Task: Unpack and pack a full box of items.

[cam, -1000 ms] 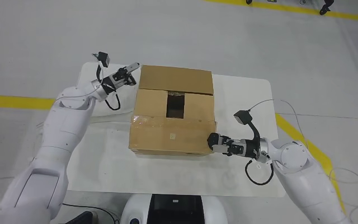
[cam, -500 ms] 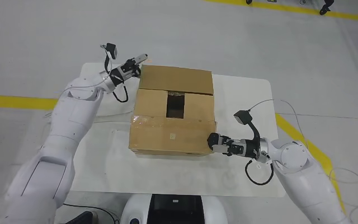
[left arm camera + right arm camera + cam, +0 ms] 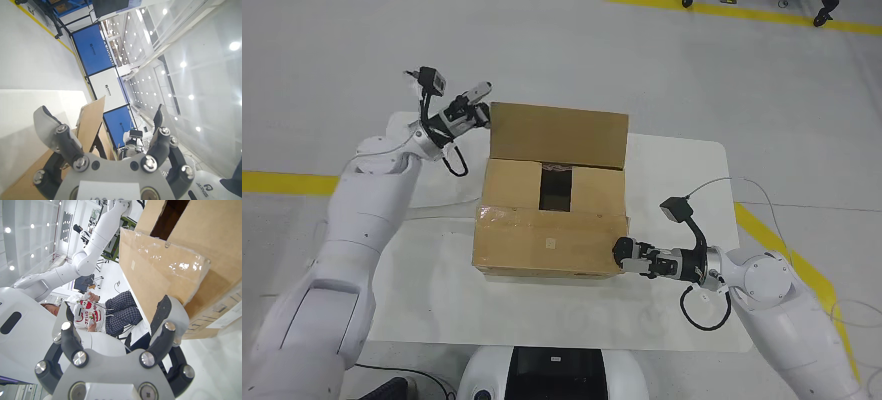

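Though its flap (image 3: 558, 134) stands raised, the box (image 3: 547, 240) — dark inside — hides contents.

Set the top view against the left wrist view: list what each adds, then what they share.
Top view adds: the taped near flap, the dark opening between the inner flaps, and where the right gripper sits: by the near right corner of the box.
Left wrist view adds: the fingers of the left gripper spread wide, the raised far flap seen edge-on, and blue panels in the room behind.
Shared: the box, that raised flap, the left gripper near its corner, the white table, and the right arm's wrist camera.
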Controlling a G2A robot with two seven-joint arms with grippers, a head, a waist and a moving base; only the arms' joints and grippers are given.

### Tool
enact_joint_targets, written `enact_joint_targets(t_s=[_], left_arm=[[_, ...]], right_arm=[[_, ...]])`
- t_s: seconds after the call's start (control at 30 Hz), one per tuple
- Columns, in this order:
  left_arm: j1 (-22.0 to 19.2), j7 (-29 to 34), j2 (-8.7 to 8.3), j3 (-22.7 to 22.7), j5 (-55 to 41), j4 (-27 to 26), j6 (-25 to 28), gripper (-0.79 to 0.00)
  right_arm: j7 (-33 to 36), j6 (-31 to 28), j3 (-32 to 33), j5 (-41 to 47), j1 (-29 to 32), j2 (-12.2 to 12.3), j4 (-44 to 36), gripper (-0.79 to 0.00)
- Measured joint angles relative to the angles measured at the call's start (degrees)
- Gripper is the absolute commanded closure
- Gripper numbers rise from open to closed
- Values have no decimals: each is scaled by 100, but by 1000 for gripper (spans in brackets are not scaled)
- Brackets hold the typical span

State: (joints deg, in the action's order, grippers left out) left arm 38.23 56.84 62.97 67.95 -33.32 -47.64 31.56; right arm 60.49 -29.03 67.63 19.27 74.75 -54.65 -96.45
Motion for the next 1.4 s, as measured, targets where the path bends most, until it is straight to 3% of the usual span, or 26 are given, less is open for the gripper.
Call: enact_joint_targets(t_s=[0.27,0.7,0.9,1.17,1.4], left_arm=[[456,897,-170,569,-664,-831,-71,-785],[1217,2177,-377,1110,-1135,-1933,-809,-785],[1341,2911,-443,1162,-1194,-1836,-1316,-785],[1494,3064,-523,1292,-979,-1818,-1475,-785],[1479,3111,-526,1131,-810,-1657,-1522,-785]], right_arm=[[0,0,0,0,0,0,0,-785],[0,0,0,0,0,0,0,-785],[0,0,0,0,0,0,0,-785],[-1,1,-1,1,1,0,-2,-785],[-12,303,-119,328,-238,-47,-49,-785]])
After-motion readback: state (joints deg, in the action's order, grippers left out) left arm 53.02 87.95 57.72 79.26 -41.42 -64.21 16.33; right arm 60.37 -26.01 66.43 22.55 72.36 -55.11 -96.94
